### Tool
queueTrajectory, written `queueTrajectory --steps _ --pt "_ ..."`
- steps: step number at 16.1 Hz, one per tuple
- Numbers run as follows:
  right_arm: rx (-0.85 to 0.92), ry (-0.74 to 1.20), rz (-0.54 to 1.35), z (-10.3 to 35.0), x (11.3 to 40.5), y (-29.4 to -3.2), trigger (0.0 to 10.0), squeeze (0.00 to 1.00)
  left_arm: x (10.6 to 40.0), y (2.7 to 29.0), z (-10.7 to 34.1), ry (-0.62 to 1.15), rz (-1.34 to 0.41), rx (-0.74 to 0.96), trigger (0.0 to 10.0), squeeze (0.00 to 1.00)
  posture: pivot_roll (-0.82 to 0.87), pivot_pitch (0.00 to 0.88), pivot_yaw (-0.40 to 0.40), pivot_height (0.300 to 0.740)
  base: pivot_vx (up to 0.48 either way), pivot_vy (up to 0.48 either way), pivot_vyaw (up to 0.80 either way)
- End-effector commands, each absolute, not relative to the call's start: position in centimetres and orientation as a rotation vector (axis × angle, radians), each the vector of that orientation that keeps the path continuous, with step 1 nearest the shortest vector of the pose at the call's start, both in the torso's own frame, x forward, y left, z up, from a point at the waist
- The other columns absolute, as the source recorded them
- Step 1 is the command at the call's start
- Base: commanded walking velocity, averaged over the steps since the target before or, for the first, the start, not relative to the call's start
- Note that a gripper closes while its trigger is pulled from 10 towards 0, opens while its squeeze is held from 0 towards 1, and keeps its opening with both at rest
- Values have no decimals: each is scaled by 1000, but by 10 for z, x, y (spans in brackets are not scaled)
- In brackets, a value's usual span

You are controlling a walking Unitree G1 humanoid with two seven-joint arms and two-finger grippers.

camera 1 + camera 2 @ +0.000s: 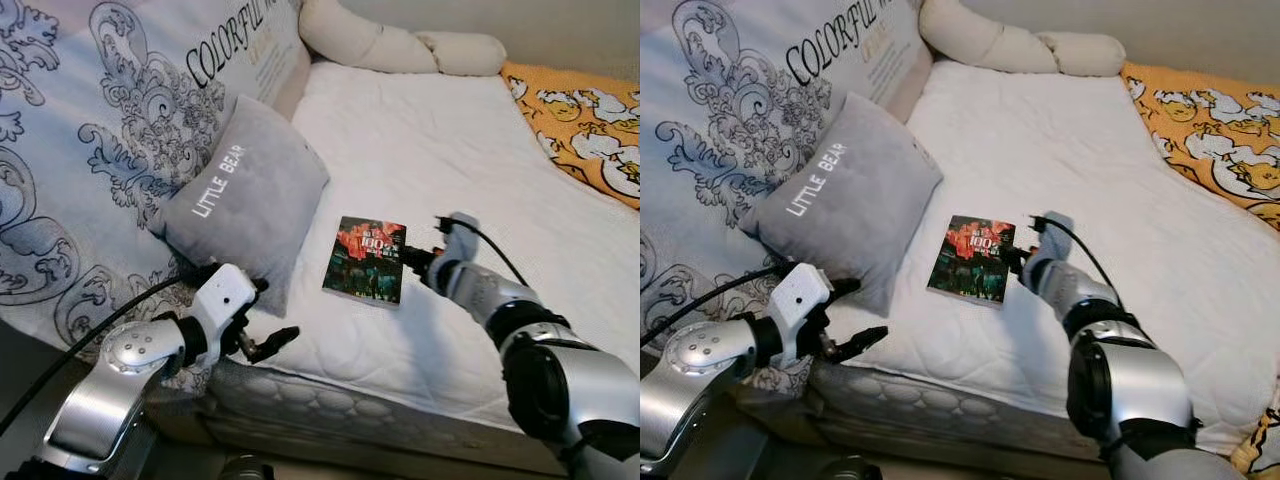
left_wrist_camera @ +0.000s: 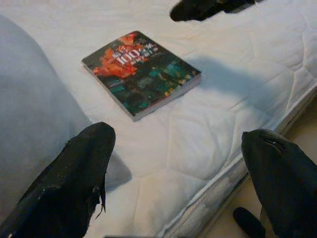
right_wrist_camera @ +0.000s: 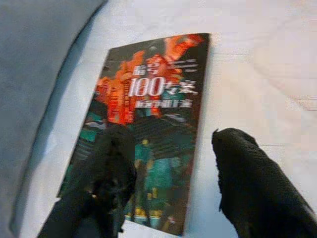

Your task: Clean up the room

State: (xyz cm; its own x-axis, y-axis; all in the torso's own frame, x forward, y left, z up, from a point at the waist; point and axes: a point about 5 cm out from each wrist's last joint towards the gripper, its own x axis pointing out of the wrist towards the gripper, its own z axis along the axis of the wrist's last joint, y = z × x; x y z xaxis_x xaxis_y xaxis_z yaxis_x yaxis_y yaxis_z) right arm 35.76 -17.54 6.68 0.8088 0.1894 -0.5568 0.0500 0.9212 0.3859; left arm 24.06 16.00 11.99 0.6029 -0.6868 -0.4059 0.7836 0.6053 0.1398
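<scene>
A dark paperback book [image 1: 365,260] with a red and teal cover lies flat on the white mattress [image 1: 450,150], beside a grey "LITTLE BEAR" cushion [image 1: 245,195]. My right gripper [image 1: 415,258] is at the book's right edge, open. In the right wrist view one finger [image 3: 106,183] hovers over the cover [image 3: 148,114] and the other finger [image 3: 252,183] is over the sheet. My left gripper [image 1: 270,345] hangs open at the bed's front edge, below the cushion, empty. In the left wrist view the book [image 2: 141,72] lies ahead of its fingers [image 2: 74,183].
A large patterned quilt [image 1: 110,130] printed "COLORFUL" is heaped on the left of the bed. A cream bolster [image 1: 390,45] lies along the far end. An orange patterned blanket [image 1: 585,125] covers the right side. The mattress's front edge [image 1: 330,385] drops to the floor.
</scene>
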Motion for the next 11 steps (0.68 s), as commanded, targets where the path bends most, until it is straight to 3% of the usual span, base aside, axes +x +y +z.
queueTrajectory --steps 1,3,5,8,11 --pt "383 613 85 65 355 -184 10000 1000 244 156 120 317 -858 300 10000 439 92 0 -31 740 0 0 0" --pt "336 563 136 67 355 -188 10000 1000 250 155 120 274 -768 269 10000 443 73 0 -27 740 0 0 0" --pt "290 469 157 72 356 -189 10000 1000 262 163 117 214 -521 195 10000 443 59 0 -26 740 0 0 0" --pt "190 359 190 78 349 -181 10000 1000 262 171 115 181 -372 152 10000 455 35 0 -27 740 0 0 0" --pt "137 213 105 87 319 -170 10000 1000 259 170 108 165 -292 159 10000 451 16 0 -36 740 0 -428 0"
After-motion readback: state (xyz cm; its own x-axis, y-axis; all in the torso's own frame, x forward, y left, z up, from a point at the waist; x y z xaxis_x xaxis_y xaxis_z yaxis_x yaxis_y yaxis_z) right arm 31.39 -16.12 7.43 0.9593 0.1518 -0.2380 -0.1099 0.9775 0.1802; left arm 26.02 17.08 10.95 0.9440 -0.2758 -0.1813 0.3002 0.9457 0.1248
